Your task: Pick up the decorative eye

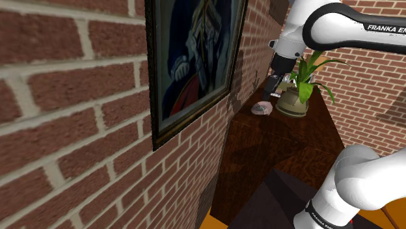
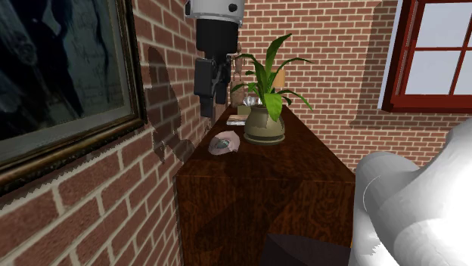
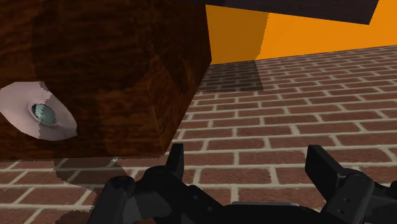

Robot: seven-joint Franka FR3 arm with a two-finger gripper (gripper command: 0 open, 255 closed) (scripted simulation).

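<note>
**Eye's parked by the plant, jaws wide open above it**

So the eye (image 1: 262, 108) is a pale, flattish thing with a grey-blue middle. It lies on the dark wood desk (image 1: 286, 153) just beside the plant (image 1: 296, 97), on the plant's brick wall (image 1: 65, 97) side. It's close to the pot but not touching it.

The jaws hang over the desk on that same wall side of the plant, about level with its leaves and higher than the pot. They're wide open, with the two black fingers (image 3: 176, 160) well apart. The eye sits below them, clear of both fingers.

A framed painting (image 1: 192, 58) hangs on the wall, well apart from the plant.
</note>
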